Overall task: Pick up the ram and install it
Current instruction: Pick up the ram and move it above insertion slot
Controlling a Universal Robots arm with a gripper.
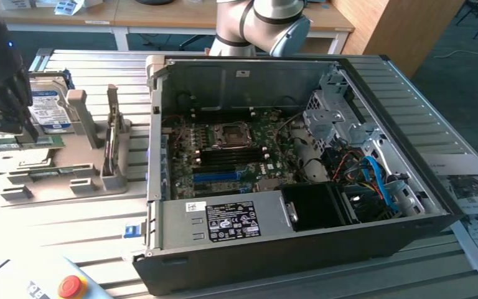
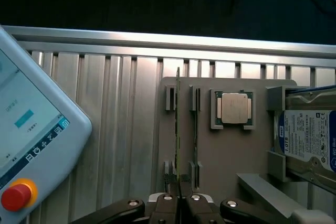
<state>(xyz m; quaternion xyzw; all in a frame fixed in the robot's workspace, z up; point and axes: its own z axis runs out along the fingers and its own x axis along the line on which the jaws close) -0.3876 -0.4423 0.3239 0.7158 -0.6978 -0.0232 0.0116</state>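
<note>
In the wrist view the gripper [image 2: 181,190] is cut off at the frame edge. Its 2 fingers pinch the near end of the ram [image 2: 178,124], which is seen edge-on, upright above the slots of the grey holder [image 2: 226,156]. A 2nd stick [image 2: 196,129] stands just beside it. In the exterior view the open computer case [image 1: 305,249] sits well apart, and the gripper hangs downward over the holder, dark and hard to make out.

The long, thin green circuit-board ram [image 2: 178,124] is held on edge above a grey slotted holder [image 2: 226,156], one end pinched by the gripper [image 2: 180,192].
</note>
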